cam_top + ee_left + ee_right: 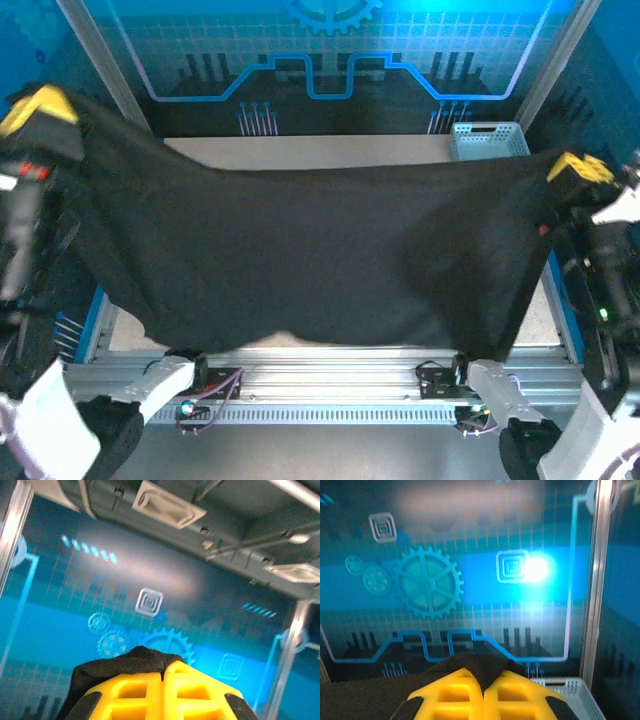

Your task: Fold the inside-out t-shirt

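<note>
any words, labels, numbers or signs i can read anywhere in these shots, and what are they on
No text can be read in any view.
On the blue backdrop: only drawn gears, nested squares and circuit-like lines, no letters or digits.
On the black t-shirt: plain cloth, no print.
On the pale basket: no label that can be made out.

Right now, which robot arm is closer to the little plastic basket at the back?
Right. The right end effector holds a corner of the t-shirt just beside the basket; the left end effector holds the other corner, far off on the opposite side.
</note>
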### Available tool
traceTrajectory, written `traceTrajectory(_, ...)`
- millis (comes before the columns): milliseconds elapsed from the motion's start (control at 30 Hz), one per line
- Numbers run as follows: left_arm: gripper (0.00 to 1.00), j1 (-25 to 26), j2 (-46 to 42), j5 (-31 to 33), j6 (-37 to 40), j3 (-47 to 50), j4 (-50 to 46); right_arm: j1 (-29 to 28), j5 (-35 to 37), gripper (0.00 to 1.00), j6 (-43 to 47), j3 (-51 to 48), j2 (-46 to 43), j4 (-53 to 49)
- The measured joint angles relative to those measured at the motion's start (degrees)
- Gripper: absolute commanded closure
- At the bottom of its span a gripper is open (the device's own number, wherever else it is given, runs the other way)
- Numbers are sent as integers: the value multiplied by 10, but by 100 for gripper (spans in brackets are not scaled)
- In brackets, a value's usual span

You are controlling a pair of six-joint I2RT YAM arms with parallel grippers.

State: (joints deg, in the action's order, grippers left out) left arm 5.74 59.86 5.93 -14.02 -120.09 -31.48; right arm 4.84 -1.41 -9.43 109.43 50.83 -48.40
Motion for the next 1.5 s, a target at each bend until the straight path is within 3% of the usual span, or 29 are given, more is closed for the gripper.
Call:
traceTrajectory(300, 100, -8, 243, 26, 39, 137, 110, -7, 25, 100, 1, -194, 161, 132)
traceTrajectory(500, 100, -21, 504, 25, 39, 93, 162, -40, 57, 97, -1, -186, 411, 241)
traceTrajectory(567, 98, -23, 622, 21, 36, 10, 160, -46, 62, 90, -6, -114, 546, 257)
traceTrajectory(600, 92, -23, 677, 19, 35, -42, 153, -48, 62, 86, -10, -69, 608, 256)
traceTrajectory(667, 69, -24, 814, 10, 31, -193, 132, -50, 61, 71, -20, 67, 756, 244)
traceTrajectory(767, 44, -26, 964, -7, 15, -362, 102, -52, 62, 58, -30, 299, 956, 198)
traceTrajectory(833, 38, -28, 989, -19, 1, -369, 77, -55, 63, 48, -35, 414, 1044, 153)
traceTrajectory(900, 32, -31, 976, -29, -14, -324, 74, -58, 68, 45, -35, 462, 1077, 104)
traceTrajectory(1000, 26, -37, 891, -44, -41, -188, 85, -70, 79, 44, -24, 408, 1034, 76)
traceTrajectory(1167, 23, -45, 657, -65, -114, 59, 119, -115, 87, 39, -10, 11, 732, 123)
traceTrajectory(1300, 23, -44, 409, -94, -212, 321, 233, -130, 86, 36, -23, -213, 504, 158)
traceTrajectory(1367, 22, -40, 311, -110, -259, 440, 278, -118, 88, 35, -39, -316, 409, 166)
traceTrajectory(1500, 22, -11, 205, -130, -306, 635, 312, -50, 76, 36, -73, -488, 302, 161)
